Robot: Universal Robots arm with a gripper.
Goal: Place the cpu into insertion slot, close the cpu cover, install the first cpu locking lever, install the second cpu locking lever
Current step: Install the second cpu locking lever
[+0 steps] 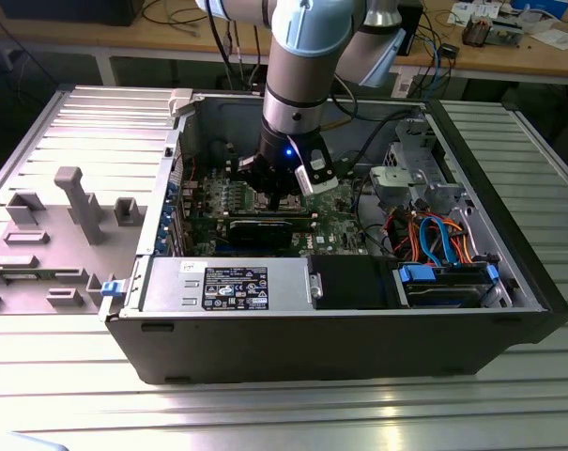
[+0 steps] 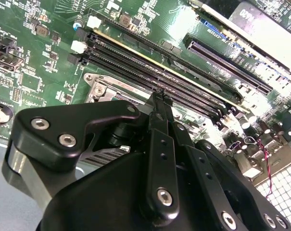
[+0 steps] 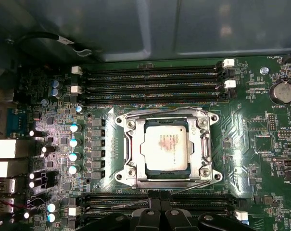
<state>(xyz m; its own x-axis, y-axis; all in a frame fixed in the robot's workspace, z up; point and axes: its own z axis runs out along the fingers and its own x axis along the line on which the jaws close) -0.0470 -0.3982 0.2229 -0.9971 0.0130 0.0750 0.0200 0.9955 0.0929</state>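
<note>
Hovering with fingers pinched together, empty, the gripper (image 3: 159, 196) nears the covered cpu (image 3: 166, 146).

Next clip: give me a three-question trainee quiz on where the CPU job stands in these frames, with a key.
1. True or false: in the first wrist view, the cpu already sits inside the insertion slot.
2. Multiple choice: in the exterior view, the gripper is (A) over the grey power box, (B) down over the green board inside the case, (C) outside the case above the grey fixtures.
3. Fill in: in the first wrist view, the long black memory slots lie on ___ sides of the socket.

Key: 1 true; 2 B; 3 two opposite.
</note>
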